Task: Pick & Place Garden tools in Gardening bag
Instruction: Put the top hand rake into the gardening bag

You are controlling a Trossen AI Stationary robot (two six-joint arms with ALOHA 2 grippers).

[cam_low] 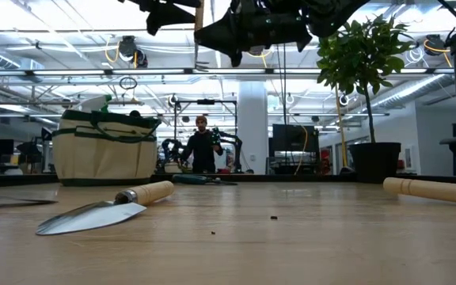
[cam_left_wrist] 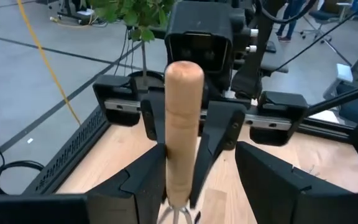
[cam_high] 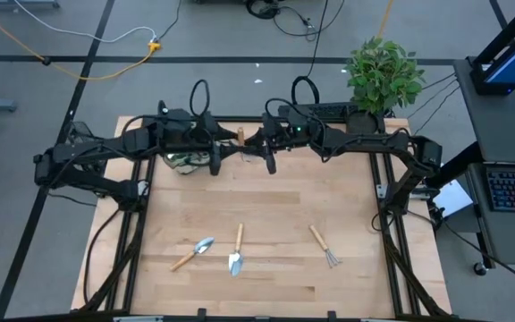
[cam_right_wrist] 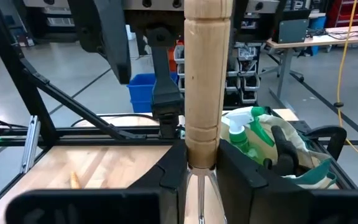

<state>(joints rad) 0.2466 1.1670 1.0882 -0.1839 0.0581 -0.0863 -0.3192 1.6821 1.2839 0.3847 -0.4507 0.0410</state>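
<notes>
At the far middle of the table, we saw the two arms meeting nose to nose with a fork rake between them. The right gripper was pinching the rake at the neck of its wooden handle, its fingers pressed tight against the wood. The rake's long axis stood upright, with the handle on top and the metal tines hanging down. The left gripper faced it from the other side with its fingers spread apart. The handle stood in the gap between them, close to one finger, and we could not tell whether it touched. We judged this to be a handover, because the bag lay on the left arm's side of the rake, almost under that arm and well away from the right arm's base. That made the left arm the nearer one for the drop. The next move would turn on the left fingers closing squarely on the upright handle before the right ones let go, or the rake could tip. The bag stood upright at the table's far edge, with a green spray bottle poking out of it. We could not make out what else was inside. Two trowels and a second rake lay flat near the front edge, well apart from both grippers.
</notes>
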